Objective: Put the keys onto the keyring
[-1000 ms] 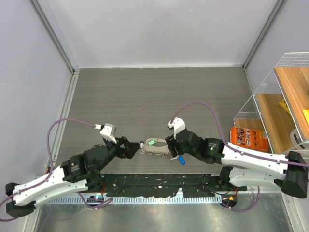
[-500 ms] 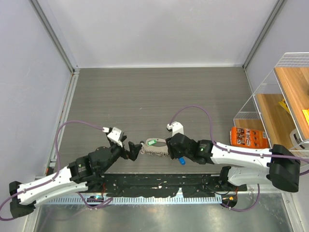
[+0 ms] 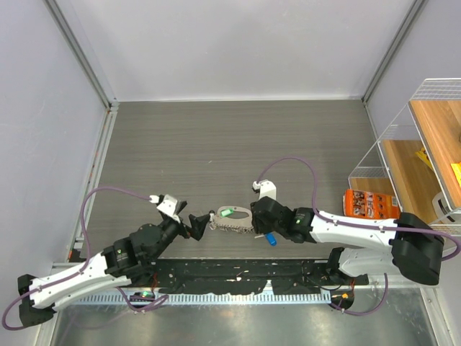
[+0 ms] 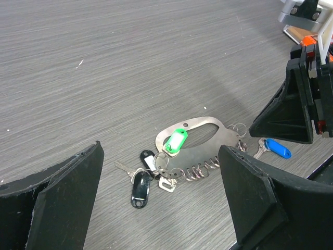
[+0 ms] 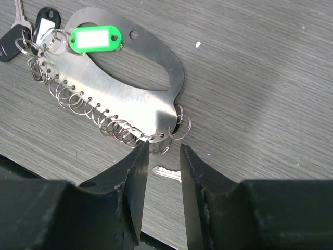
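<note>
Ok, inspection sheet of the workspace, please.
Surface: grey wood-grain table, pale specks.
Job's things: flat silvery metal keyring plate edged with small rings; green tag and black-headed keys attached at one end; blue-headed key loose beside it.
Clutter: orange packet at right edge.
Grippers: left gripper jaws wide open, short of the plate; right gripper jaws narrowly apart over end rings, nothing gripped.
Cables: purple cables arch over both arms.
Surroundings: grey walls; wire rack with wooden shelves, right.

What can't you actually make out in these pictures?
Right wrist view: the loose key shows only its blade; the right gripper hides its head.
Top view: the little rings on the keyring are too small to count.
Left wrist view: the frame edge cuts off most of the right gripper.
</note>
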`<action>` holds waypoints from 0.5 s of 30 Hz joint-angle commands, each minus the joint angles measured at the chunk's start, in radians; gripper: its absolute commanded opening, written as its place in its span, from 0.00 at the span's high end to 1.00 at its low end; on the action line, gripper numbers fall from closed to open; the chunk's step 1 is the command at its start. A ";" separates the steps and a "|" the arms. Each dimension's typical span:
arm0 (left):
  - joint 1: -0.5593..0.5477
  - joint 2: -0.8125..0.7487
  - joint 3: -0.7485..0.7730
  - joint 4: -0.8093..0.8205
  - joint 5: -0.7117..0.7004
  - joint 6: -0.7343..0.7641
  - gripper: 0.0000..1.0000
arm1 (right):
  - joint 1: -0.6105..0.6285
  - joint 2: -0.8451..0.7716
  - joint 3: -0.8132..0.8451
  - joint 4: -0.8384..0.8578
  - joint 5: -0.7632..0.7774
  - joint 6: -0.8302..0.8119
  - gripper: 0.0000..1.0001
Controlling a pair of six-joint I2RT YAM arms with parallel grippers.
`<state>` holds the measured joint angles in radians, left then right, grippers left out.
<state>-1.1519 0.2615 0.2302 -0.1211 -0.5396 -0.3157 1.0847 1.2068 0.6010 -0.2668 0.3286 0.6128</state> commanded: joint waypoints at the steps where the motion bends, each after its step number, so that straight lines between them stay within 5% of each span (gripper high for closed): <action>1: -0.003 -0.019 -0.003 0.061 -0.029 0.017 0.00 | 0.000 0.002 -0.024 0.061 -0.040 0.015 0.64; 15: -0.003 -0.007 -0.006 0.063 -0.028 0.009 0.00 | 0.011 0.030 -0.089 0.167 -0.119 0.007 0.65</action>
<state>-1.1522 0.2512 0.2237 -0.1154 -0.5491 -0.3069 1.0855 1.2392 0.5087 -0.1650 0.2035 0.6159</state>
